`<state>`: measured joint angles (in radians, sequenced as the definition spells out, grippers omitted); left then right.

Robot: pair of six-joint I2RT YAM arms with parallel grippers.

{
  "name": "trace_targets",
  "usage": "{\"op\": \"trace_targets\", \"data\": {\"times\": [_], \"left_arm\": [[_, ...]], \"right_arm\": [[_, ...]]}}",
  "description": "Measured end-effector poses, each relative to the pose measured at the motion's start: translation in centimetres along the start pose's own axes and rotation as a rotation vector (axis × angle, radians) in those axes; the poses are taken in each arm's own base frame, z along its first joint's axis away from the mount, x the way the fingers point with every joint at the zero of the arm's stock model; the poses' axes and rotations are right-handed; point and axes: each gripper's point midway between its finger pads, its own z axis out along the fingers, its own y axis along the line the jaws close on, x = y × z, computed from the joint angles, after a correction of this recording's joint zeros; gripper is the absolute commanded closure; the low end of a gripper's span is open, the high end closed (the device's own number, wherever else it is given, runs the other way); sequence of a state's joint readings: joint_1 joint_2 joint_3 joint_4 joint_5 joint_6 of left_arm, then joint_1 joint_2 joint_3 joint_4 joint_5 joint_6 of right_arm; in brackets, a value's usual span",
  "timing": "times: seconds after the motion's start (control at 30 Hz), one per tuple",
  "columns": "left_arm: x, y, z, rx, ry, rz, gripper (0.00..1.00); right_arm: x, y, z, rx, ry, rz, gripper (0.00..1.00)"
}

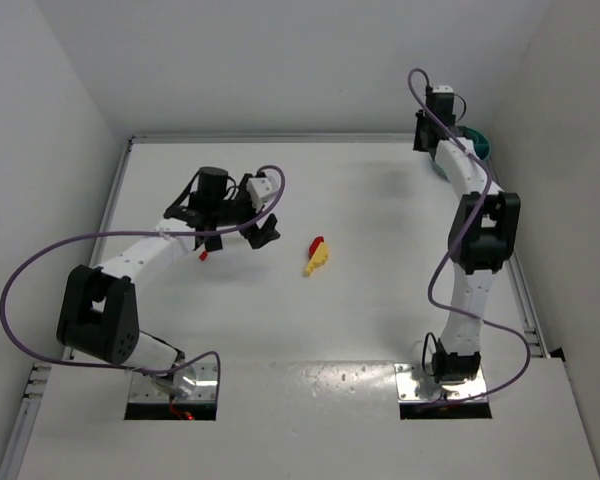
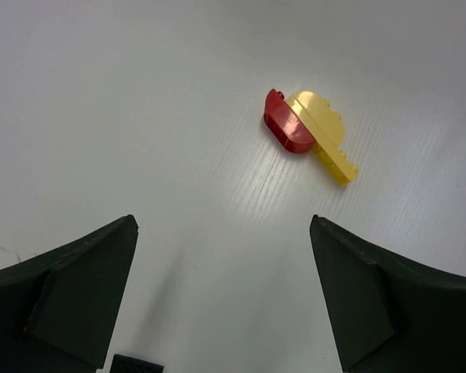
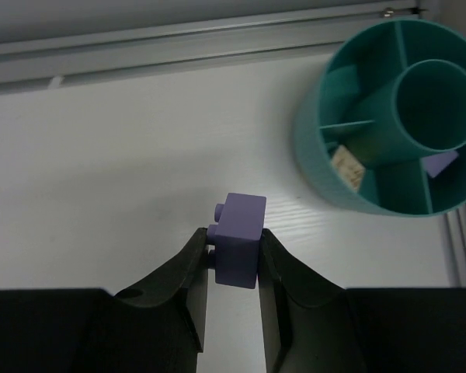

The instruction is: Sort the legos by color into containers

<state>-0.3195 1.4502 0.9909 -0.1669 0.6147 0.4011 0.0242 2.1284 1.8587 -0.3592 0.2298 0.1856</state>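
The right pincer is clamped on a purple brick beside the teal divided bowl, far right. Those narrow compartments could punish a misaimed drop. The left pincer gapes over a red brick touching a yellow brick mid-counter, so it might grab both.

Left white-and-black jointed arm reaching forward and rightward from near-left base, black elbow sitting low beside base, white forearm angling up to wrist. Left black two-finger gripper pointing downward, jaws standing wide apart, gripping nothing. Right white-and-black jointed arm stretching away from near-right base toward far right corner, black elbow at mid-reach. Right black two-finger gripper tilting downward, fingers pinching small purple plastic brick by its sides, brick sticking out past fingertips.
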Motion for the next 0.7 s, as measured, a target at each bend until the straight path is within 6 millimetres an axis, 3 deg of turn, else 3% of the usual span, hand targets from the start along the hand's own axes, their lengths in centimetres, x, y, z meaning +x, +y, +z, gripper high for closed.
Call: {"op": "trace_targets", "data": {"times": [0.13, 0.4, 0.7], "left_arm": [[-0.5, 0.4, 0.1, -0.019, -0.017, -0.011, 0.0], [-1.3, 0.8, 0.2, -0.036, -0.048, -0.029, 0.0], [-1.3, 1.0, 0.7, -0.031, -0.059, -0.028, 0.0]], "right_arm": [[0.5, -4.0, 1.7, 0.124, 0.019, 0.011, 0.98], [-1.0, -9.7, 1.3, 0.293, -0.019, 0.086, 0.98], [-0.8, -14.9, 1.0, 0.421, -0.035, 0.198, 0.99]]}}
